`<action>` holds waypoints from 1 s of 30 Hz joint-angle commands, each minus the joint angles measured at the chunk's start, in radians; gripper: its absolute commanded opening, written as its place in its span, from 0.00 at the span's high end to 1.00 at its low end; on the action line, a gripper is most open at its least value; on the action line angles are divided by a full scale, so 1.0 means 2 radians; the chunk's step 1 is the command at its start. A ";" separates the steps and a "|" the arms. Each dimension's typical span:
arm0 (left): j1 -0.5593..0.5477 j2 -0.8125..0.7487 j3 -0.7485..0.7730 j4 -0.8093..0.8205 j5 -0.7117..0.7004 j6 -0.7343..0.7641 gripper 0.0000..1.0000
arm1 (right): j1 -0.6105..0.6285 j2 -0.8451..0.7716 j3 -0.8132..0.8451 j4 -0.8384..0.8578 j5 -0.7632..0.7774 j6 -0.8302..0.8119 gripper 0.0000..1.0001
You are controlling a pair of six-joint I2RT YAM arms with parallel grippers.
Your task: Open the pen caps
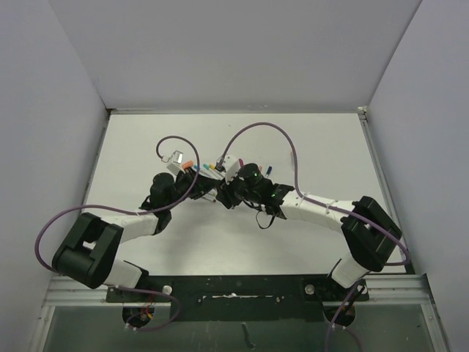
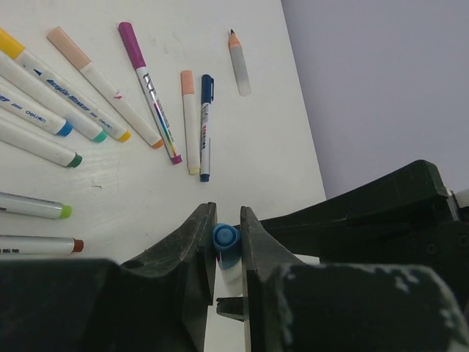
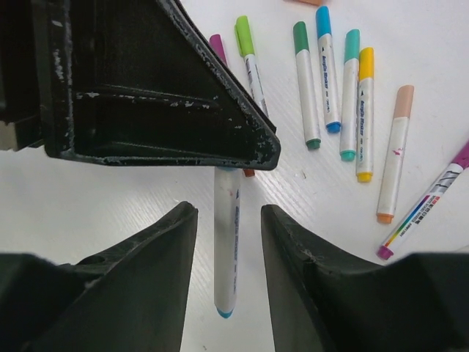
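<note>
A white pen hangs well above the table between both grippers. My left gripper is shut on its blue pen cap, which shows end-on between the jaws. My right gripper stands open around the white barrel, with a gap on either side and no contact. The barrel's small blue tail end points toward the right wrist. In the top view the two grippers meet nose to nose at the table's middle. Several other capped pens lie nearby, with green, teal and yellow caps.
More pens lie fanned out beyond the left gripper, among them magenta-capped, peach-capped and dark blue ones. A short pale barrel with an orange tip lies apart. Purple cables loop over the white table.
</note>
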 commanded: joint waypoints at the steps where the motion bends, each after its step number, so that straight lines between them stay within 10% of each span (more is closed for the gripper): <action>1: -0.006 -0.034 0.008 0.025 -0.002 0.004 1.00 | 0.004 0.016 0.028 0.019 0.004 -0.007 0.59; 17: -0.011 -0.045 0.014 0.001 -0.008 0.015 1.00 | 0.005 0.016 0.039 0.026 0.004 -0.008 0.68; 24: -0.011 -0.035 0.017 0.004 -0.008 0.015 1.00 | 0.004 0.016 0.040 0.022 0.008 -0.009 1.00; 30: 0.006 -0.047 0.032 -0.050 -0.050 0.024 1.00 | 0.004 0.002 0.022 0.012 0.011 -0.006 1.00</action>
